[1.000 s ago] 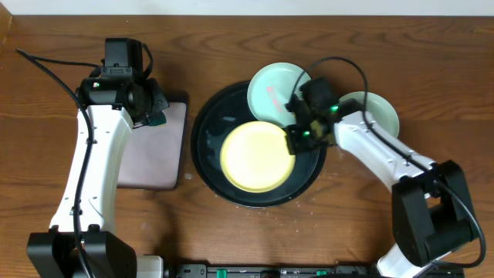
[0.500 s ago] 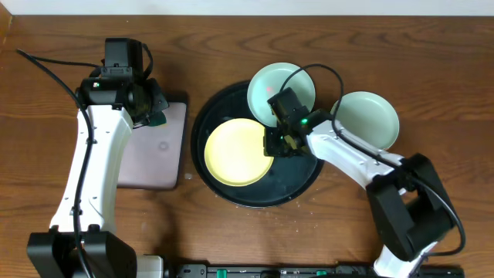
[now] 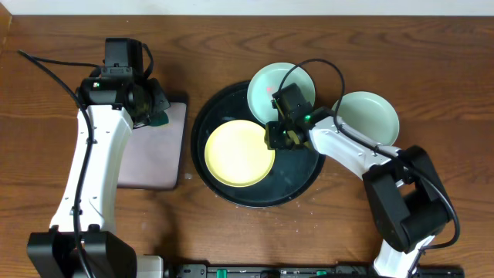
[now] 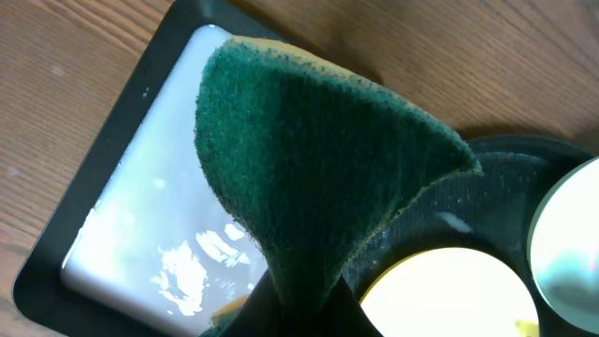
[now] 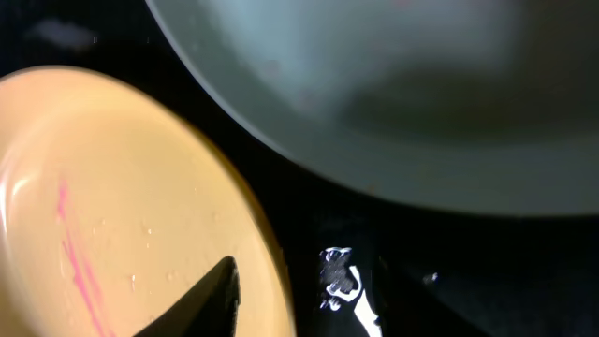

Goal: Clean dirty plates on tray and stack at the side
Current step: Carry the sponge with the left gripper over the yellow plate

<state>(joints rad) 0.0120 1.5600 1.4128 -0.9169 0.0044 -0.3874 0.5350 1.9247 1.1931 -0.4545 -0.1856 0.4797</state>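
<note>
The pale yellow plate lies flat in the left part of the round black tray. It carries a pink streak in the right wrist view. One mint-blue plate rests tilted on the tray's far rim and has a pink mark. The other mint-blue plate sits on the table to the right. My right gripper is open at the yellow plate's right edge, with one finger over its rim. My left gripper is shut on a green sponge above the rectangular tray's corner.
A rectangular black-rimmed tray with a pale pink inside lies left of the round tray, and it looks wet in the left wrist view. The right arm's cable loops over the far mint-blue plate. Small droplets lie on the wood in front of the round tray.
The yellow plate slid left across the round tray as my right gripper moved left with it. The gripper then shifted slightly back. The left arm has not moved.
</note>
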